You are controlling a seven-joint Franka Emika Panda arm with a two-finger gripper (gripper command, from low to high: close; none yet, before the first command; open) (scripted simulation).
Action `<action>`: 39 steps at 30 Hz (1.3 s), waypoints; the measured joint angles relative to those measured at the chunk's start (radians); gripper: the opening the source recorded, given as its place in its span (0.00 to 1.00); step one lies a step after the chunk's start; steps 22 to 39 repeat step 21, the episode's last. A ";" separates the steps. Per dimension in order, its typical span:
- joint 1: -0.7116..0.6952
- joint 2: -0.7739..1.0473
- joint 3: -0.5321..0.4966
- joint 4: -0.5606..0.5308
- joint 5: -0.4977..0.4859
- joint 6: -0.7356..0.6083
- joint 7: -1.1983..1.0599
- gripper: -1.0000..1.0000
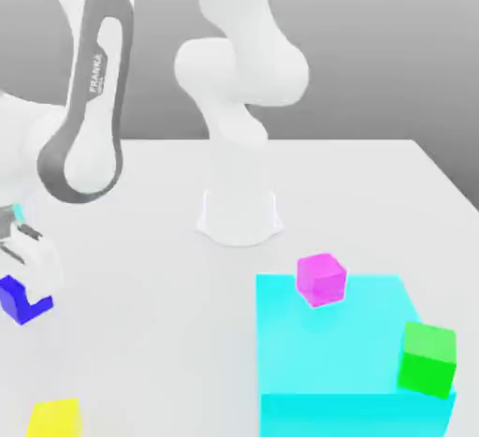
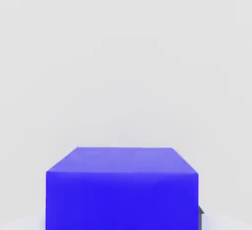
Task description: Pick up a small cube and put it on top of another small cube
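Cubes yellow, green and magenta appear only in the exterior view.

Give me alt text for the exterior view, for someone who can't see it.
A white robot arm's gripper is at a blue cube on a pale table. A yellow cube lies nearer the camera; toward the exterior view's right, a magenta cube and a green cube sit on a cyan block.
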 joint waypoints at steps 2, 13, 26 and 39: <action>0.068 -0.021 0.059 0.034 -0.024 -0.052 0.041 0.00; 0.514 -0.118 0.333 0.190 -0.104 -0.296 0.215 0.00; 0.643 -0.040 0.389 0.238 -0.154 -0.268 0.294 1.00; 0.643 -0.040 0.389 0.238 -0.154 -0.268 0.294 1.00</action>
